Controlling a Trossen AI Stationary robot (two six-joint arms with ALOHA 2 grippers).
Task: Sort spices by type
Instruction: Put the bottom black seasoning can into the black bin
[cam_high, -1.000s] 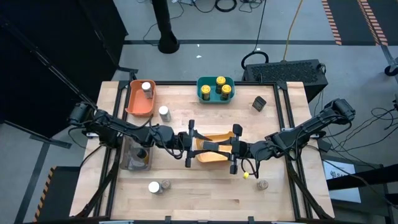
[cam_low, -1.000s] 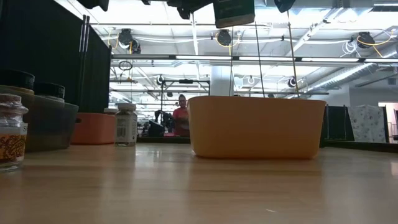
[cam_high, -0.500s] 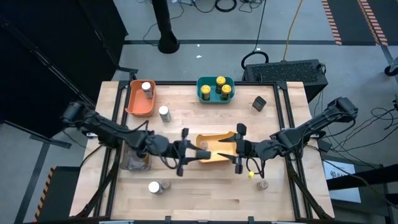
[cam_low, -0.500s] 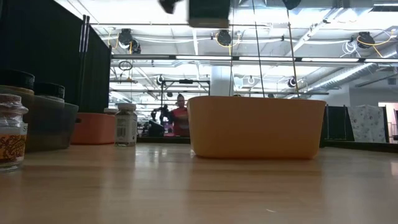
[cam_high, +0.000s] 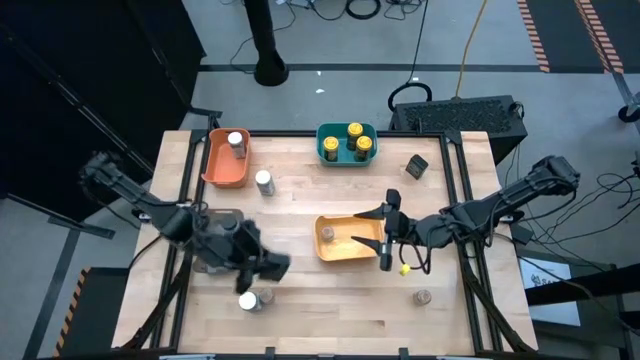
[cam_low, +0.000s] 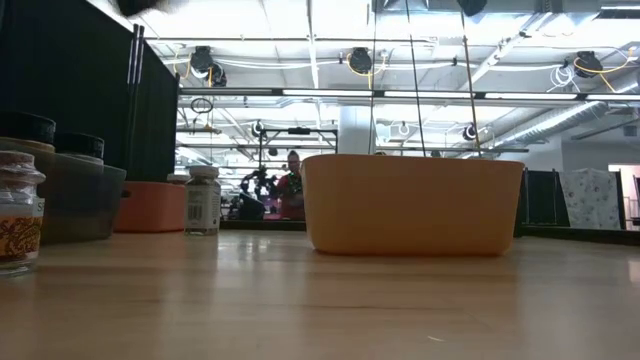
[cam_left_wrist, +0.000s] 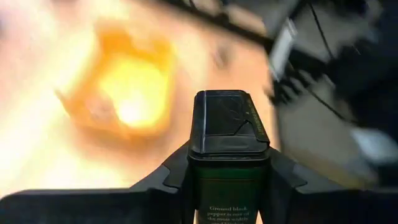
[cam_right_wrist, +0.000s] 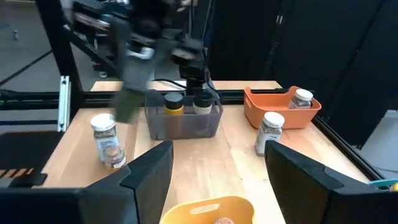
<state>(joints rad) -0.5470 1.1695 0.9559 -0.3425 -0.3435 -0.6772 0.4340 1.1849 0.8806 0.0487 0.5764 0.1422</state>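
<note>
The wooden table (cam_high: 330, 300) stands on a grey concrete floor (cam_high: 400, 40). A black post (cam_high: 266, 40) rises beyond the table's far edge. A black case (cam_high: 460, 112) sits at its far right corner. Black curtains (cam_low: 70, 130) hang left of the table. Strip lights (cam_low: 330, 93) and ducts (cam_low: 540, 125) run overhead.

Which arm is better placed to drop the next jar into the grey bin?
Left. Its gripper holds a black-lidded jar right beside the grey bin; the right gripper is open and empty over the yellow bin.
</note>
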